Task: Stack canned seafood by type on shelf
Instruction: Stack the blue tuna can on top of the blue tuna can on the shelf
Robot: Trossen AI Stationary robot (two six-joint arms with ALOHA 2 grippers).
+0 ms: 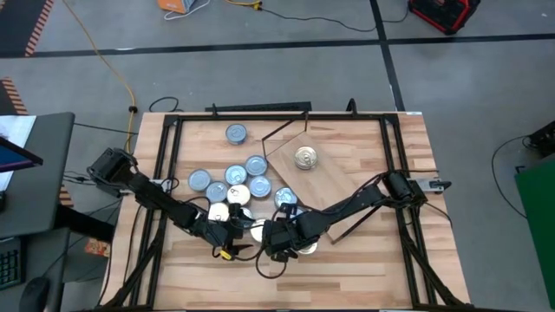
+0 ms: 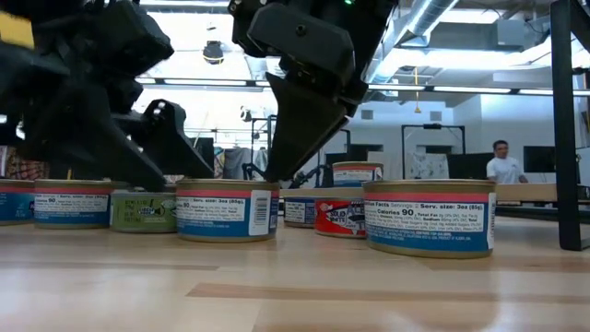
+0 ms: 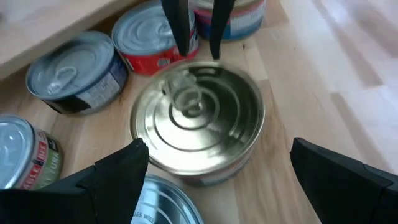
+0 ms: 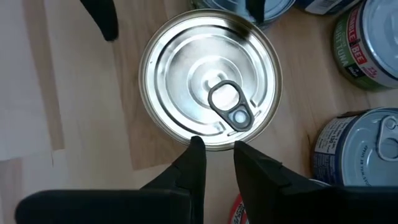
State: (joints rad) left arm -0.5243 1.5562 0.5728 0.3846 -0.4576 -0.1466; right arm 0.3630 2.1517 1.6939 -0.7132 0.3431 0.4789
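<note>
Tin [image 4: 210, 79] — just beyond right tool [image 4: 219, 155], untouched.

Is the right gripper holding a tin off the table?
No. The right gripper hangs nearly shut above a tin that rests on the table.

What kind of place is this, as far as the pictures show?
Probably a robotics lab or workshop: concrete floor with cables around the wooden table, exposed ceiling ducts, and a person at a workbench behind.

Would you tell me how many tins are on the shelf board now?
1: a gold tin near the far end of the shelf. The right arm crosses the shelf's near edge and might hide another.
</note>
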